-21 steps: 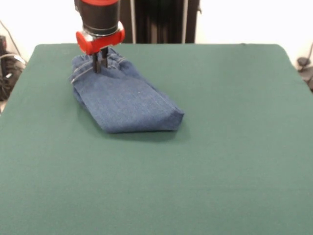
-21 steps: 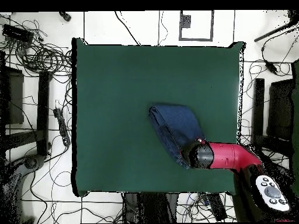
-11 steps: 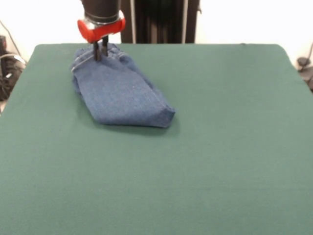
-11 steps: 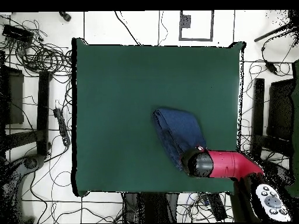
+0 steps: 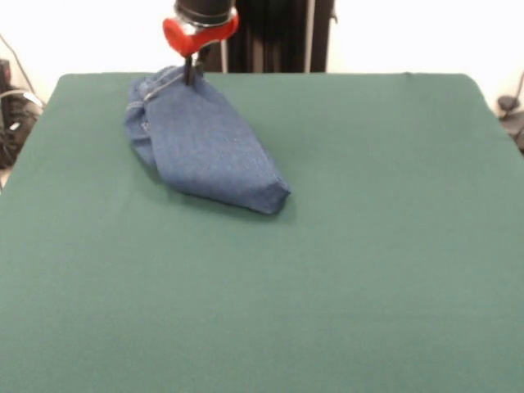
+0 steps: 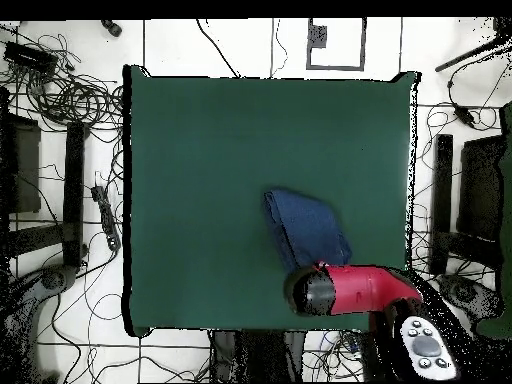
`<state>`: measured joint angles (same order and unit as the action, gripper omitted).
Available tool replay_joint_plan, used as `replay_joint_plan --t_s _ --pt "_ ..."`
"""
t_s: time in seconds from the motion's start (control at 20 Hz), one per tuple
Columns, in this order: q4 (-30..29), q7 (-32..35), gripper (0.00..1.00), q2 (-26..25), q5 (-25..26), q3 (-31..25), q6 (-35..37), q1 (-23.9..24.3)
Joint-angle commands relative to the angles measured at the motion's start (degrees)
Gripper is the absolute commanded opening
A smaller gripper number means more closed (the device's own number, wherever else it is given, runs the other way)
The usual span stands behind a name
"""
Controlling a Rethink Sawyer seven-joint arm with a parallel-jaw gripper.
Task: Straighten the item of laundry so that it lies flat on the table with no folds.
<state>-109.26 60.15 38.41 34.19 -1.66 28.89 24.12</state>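
One hand is pinching the waistband end of the jeans, its fingers pressed together on the denim. The jeans are folded double with that end held up off the green worktop, stretching from the far left edge toward the middle.

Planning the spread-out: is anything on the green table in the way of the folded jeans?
Nothing visible: the gripper pinches the folded blue denim jeans directly, and the dark green felt table around them is bare.
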Motion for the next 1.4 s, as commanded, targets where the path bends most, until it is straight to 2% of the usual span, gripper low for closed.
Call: replay_joint_plan --t_s 0.05,0.35,0.65,0.95,1.1,1.4 --pt "-5.42 12.35 0.0 -3.17 -1.75 -0.02 4.21 -5.98" --pt "-3.97 12.88 0.0 -3.94 -5.07 1.46 10.33 -10.83" --pt "-1.69 11.48 0.0 -4.92 -7.6 2.04 15.66 -12.39" --pt "3.75 7.01 0.0 -4.54 -7.73 1.77 22.18 -11.09" --pt "6.27 5.58 0.0 -6.07 -8.13 1.41 25.45 -8.67" --pt "6.6 6.8 0.0 -7.55 -8.11 0.08 22.84 -7.39"
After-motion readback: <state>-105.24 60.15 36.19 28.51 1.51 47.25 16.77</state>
